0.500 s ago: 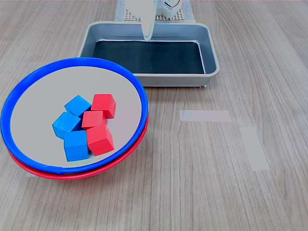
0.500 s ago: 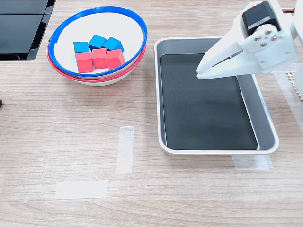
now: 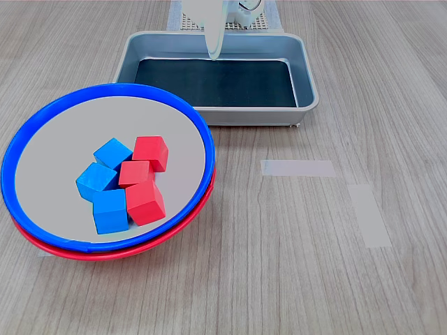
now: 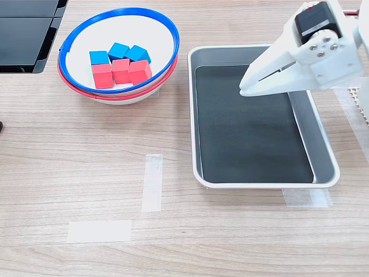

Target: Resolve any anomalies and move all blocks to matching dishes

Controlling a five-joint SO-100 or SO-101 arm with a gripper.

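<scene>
Taking the grey tray (image 4: 323,167) as the landmark and starting from the near side of the first exterior view: nearest the camera sit the two dishes, nested, the blue-rimmed dish (image 3: 42,125) stacked inside the red-rimmed dish (image 3: 77,252), whose rim peeks out underneath. That stacking looks like the anomaly to sort out. All six blocks lie huddled in the blue-rimmed dish, three blue blocks (image 3: 110,210) on the side away from the tray's middle and three red blocks (image 3: 144,202) touching them.

Farther back lies the tray itself, holding nothing. Above its far end hangs the gripper (image 4: 249,88), its two white jaws pressed together on nothing, the tip pointing towards the dishes.

In the second exterior view the stacked dishes (image 4: 167,29) stand just off the tray's left rim, near its upper corner, well apart from the gripper. So the coming move, as I judge it, runs from over the tray across that left rim to the dishes, and the jaws must spread before they can take a block or a rim
</scene>
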